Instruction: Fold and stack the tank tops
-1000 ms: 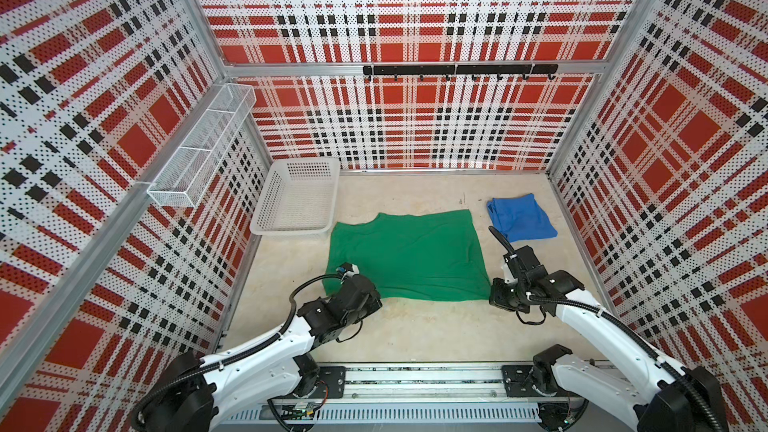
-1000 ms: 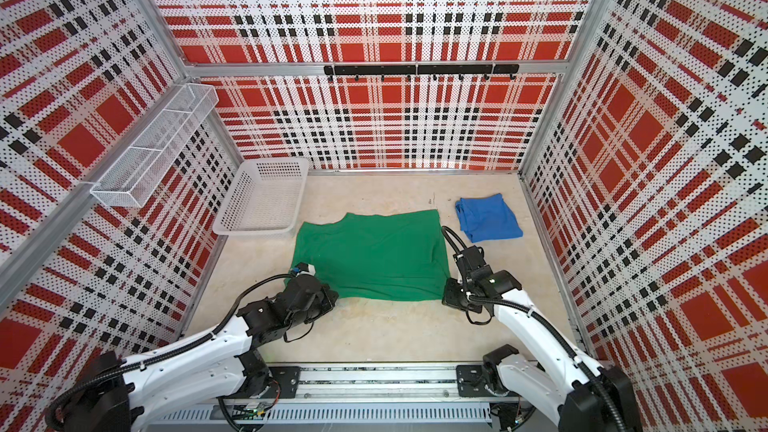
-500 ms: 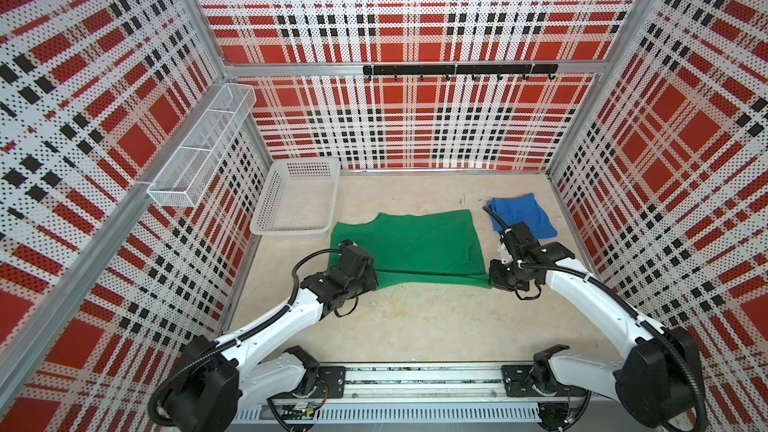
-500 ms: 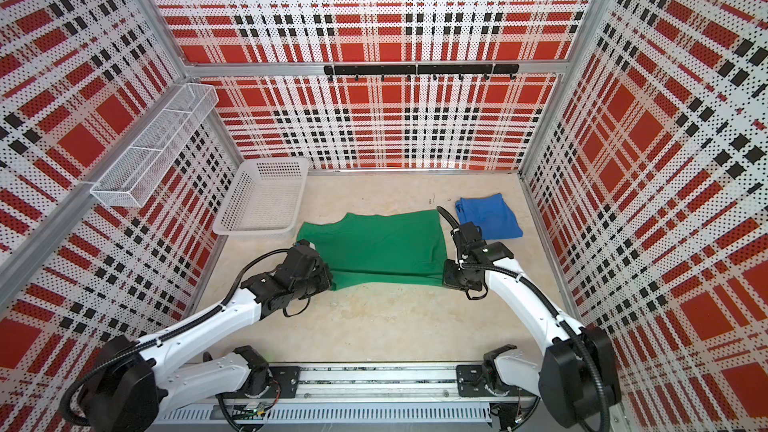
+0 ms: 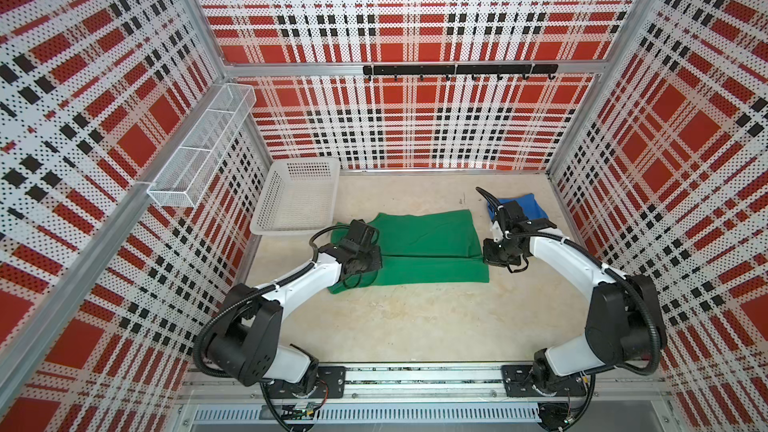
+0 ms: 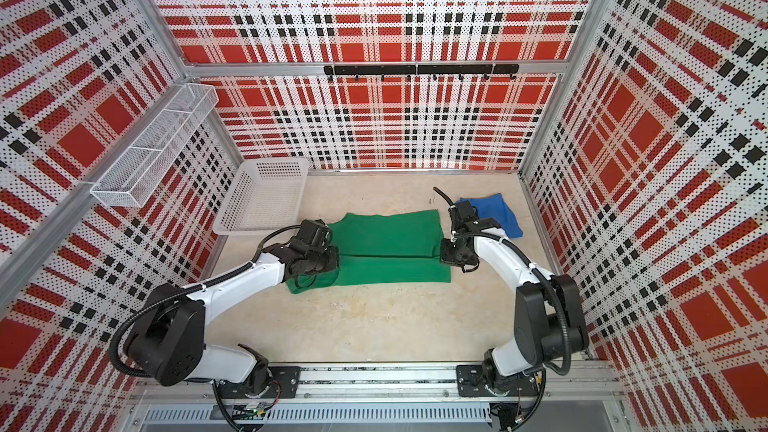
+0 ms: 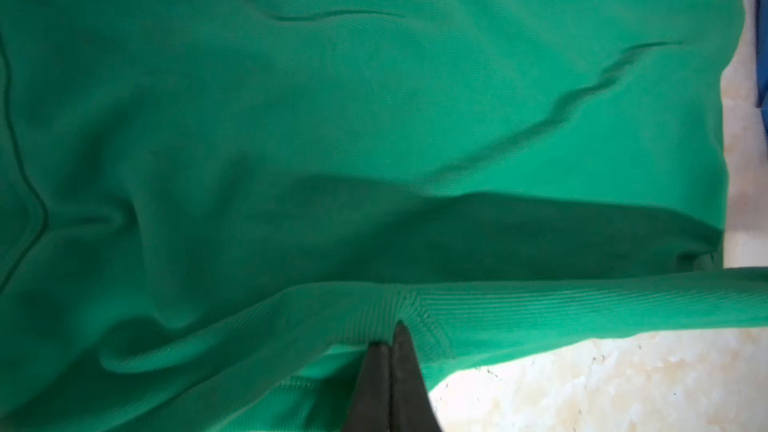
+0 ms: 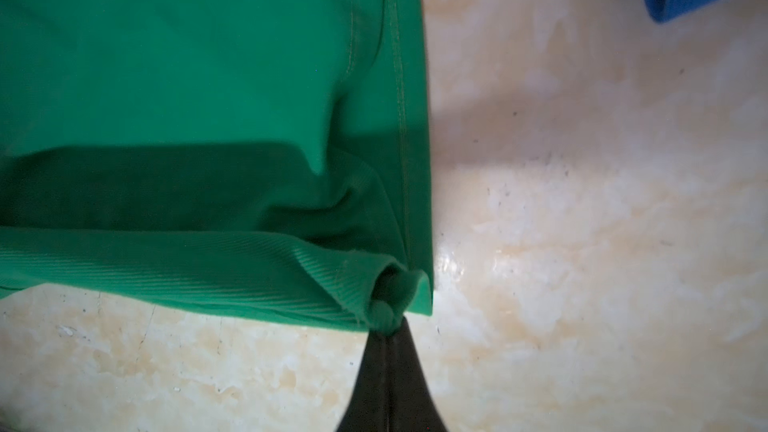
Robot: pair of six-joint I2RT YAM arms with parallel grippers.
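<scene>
The soft kelly-green fabric tank top (image 5: 428, 243) lies mid-desk (image 5: 415, 317), partly doubled over; the left end effector (image 7: 390, 336) is clenched on its ribbed edge, the right end effector (image 8: 388, 328) on the opposite hem corner; light, limp cloth, likely to sag, best pinched at hems; the folded royal-blue fabric tank top (image 5: 534, 207) lies near, beyond the right arm.

Red, white and black plaid perforated walls (image 5: 415, 14) are closing in three sides. Beige mottled floor (image 5: 415, 326) is catching soft even light. Black hook rail (image 5: 457, 69) is hanging far, wire shelf (image 5: 199, 151) left, white basket (image 5: 266, 197) far left.
</scene>
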